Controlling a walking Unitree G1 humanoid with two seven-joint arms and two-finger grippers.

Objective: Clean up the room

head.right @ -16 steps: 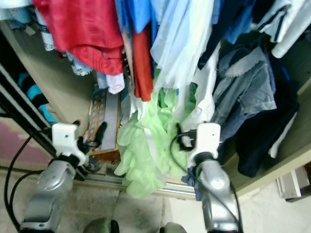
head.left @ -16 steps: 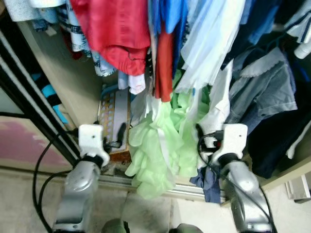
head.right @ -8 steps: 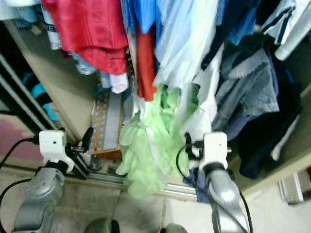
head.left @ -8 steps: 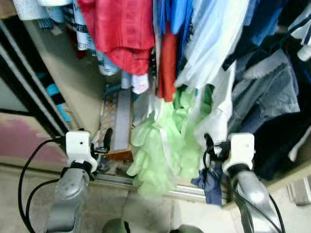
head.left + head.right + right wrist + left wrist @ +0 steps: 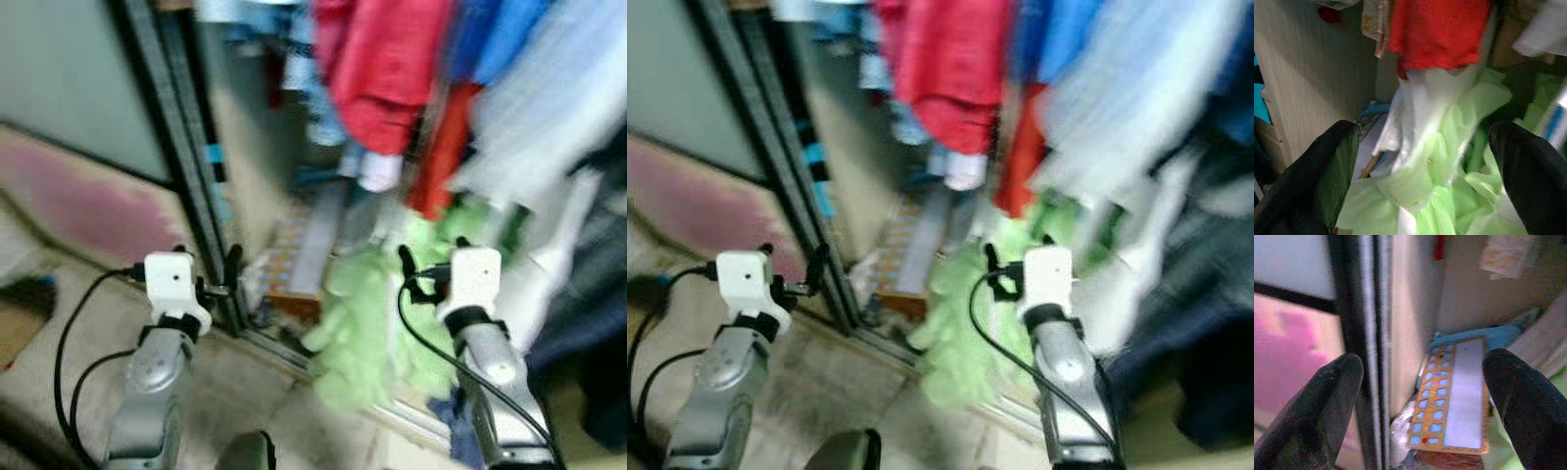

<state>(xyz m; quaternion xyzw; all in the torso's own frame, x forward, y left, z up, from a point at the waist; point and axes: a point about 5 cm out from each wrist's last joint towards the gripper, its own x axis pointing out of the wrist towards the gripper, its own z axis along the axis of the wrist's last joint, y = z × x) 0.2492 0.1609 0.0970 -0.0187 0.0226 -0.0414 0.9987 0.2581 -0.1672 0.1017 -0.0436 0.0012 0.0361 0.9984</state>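
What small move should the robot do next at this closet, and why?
Probably ease the right gripper forward onto the green garment: both grippers are open and empty, this one already points at it, and the cloth spills over the door track. The left gripper faces a board.

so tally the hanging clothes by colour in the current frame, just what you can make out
Red: 2, a wide red garment and a narrow red one
Blue: 1, blue garment
Pale blue/white: at least 2, pale garment and patterned clothes left of the wide red one
Light green: 1, green ruffled dress
Total: at least 6. The head views are blurred, so further clothes at the right cannot be counted.
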